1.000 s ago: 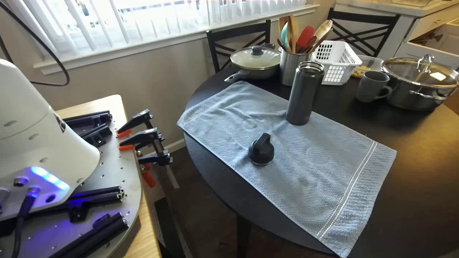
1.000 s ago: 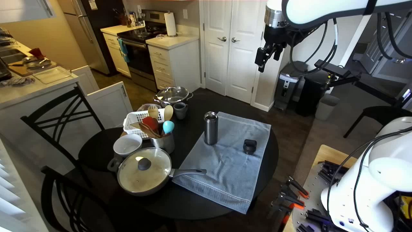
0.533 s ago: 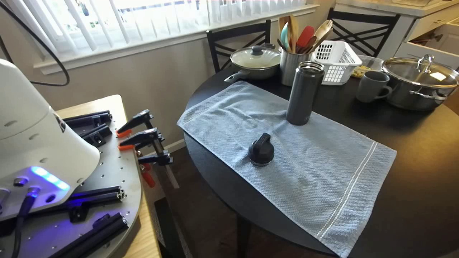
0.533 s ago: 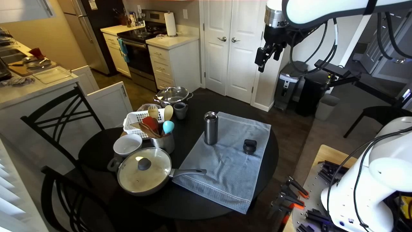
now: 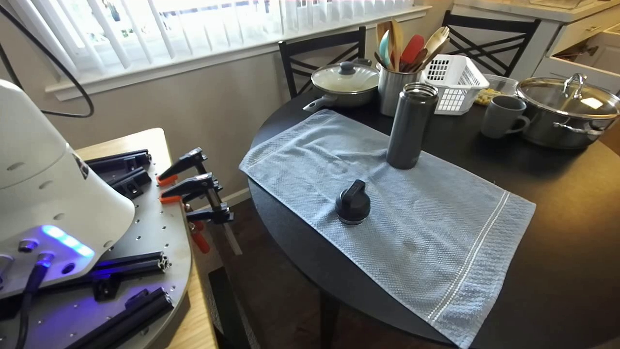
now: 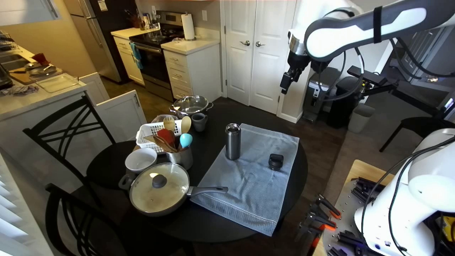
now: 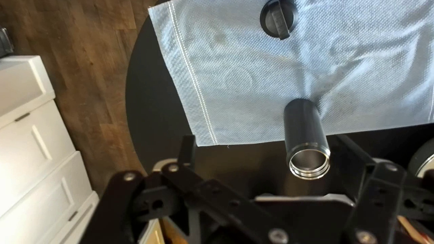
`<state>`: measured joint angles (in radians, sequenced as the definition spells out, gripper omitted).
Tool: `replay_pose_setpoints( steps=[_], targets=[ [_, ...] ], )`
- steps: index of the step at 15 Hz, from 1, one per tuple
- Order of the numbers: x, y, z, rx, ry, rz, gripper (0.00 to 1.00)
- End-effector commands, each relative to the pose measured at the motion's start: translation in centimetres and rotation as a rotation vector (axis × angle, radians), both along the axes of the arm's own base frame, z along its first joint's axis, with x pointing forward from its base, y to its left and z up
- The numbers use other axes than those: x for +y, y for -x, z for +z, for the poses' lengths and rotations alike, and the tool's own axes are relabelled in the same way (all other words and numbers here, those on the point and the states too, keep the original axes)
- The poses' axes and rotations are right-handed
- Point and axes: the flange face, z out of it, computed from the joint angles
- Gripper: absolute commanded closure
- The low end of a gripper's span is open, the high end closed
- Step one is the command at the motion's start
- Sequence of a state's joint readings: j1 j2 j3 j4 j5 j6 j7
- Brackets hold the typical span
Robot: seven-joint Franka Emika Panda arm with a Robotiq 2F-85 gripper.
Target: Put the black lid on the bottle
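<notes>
The black lid, a small rounded cap with a raised loop, sits upright on the grey-blue towel (image 5: 436, 242) in both exterior views (image 5: 353, 206) (image 6: 276, 162). The bottle, a tall dark grey cylinder with a bare threaded mouth, stands upright on the towel's edge in both exterior views (image 5: 409, 133) (image 6: 233, 144). In the wrist view the lid (image 7: 283, 20) is at the top and the bottle (image 7: 301, 123) lies right of centre. My gripper (image 7: 270, 144) is open and empty, its fingers wide apart. In an exterior view it hangs high above the table's far side (image 6: 285, 87), apart from both.
A covered frying pan (image 6: 160, 199), a steel utensil holder (image 6: 182, 158), a white bowl (image 6: 140, 160), a white basket (image 5: 453, 99), a grey mug (image 5: 499, 118) and a steel pot (image 5: 557, 131) stand along the table beyond the bottle. Clamps (image 5: 201, 186) stick out from the robot's base.
In the last half second the arm has swung and my gripper has come slightly down and turned. The lid, bottle and towel have not moved.
</notes>
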<state>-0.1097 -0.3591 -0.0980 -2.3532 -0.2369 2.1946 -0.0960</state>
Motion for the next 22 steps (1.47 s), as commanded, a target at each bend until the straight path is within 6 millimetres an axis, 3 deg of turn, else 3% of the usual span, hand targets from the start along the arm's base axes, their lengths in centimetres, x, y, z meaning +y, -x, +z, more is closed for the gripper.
replay_pose_setpoints(
  steps=[1,9,10,13,17,19,22],
  targets=[
    [0.2,-1.4,-5.5,0.029,-0.054,0.151,0.00],
    [1.6,-2.5,-13.7,0.153,-0.098,0.233,0.00],
    [1.8,-2.5,-12.2,0.136,-0.107,0.219,0.00],
    [1.7,-2.5,-13.8,0.168,-0.111,0.217,0.00],
    [1.7,-2.6,-13.8,0.168,-0.111,0.217,0.00],
    [1.9,-3.1,-15.5,0.166,-0.122,0.277,0.00],
    [2.6,-4.1,-20.0,0.135,-0.184,0.419,0.00]
  ],
)
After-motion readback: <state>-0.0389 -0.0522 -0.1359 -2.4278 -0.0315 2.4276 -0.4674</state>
